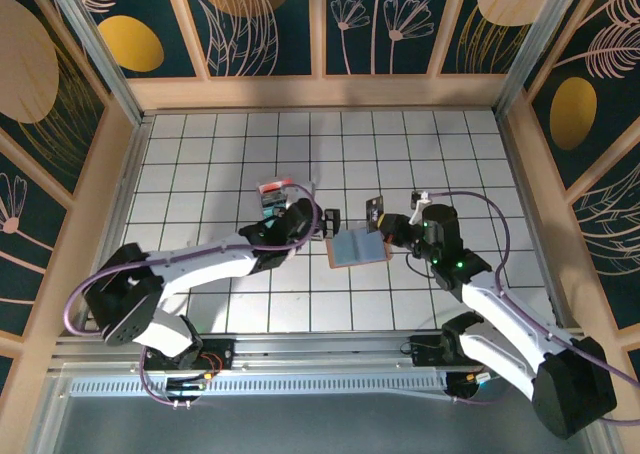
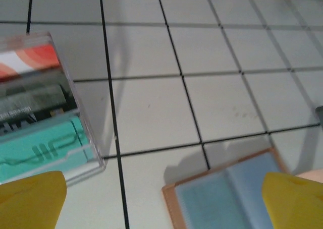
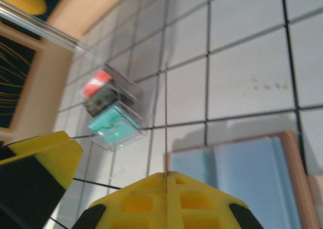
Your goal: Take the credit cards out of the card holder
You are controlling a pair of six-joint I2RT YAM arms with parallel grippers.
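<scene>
Tabletop (image 1: pixel 200 164): white square tiles, dark grout lines, soft shadows.
Walls (image 1: pixel 270 19): dark teal panels, gold ovals, pale leaf outlines.
Frame (image 1: pixel 320 92): light wood strips.
Near edge: grey metal rail (image 1: pixel 330 352).

Card holder (image 1: pixel 357 246) flat, ctr of table (image 1: pixel 200 154)

Left wrist cam is pretty soft: the card holder (image 2: pixel 227 193) runs off the bottom edge and its right edge goes behind a yellow fingertip (image 2: pixel 292 201). The clear box (image 2: pixel 45 113) is chopped by the left edge, and the small print on its contents is unreadable. On the right wrist cam, the card (image 3: pixel 165 118) pinched in the right gripper (image 3: pixel 165 174) is dead edge-on, just a hairline, so no telling its colour.
</scene>
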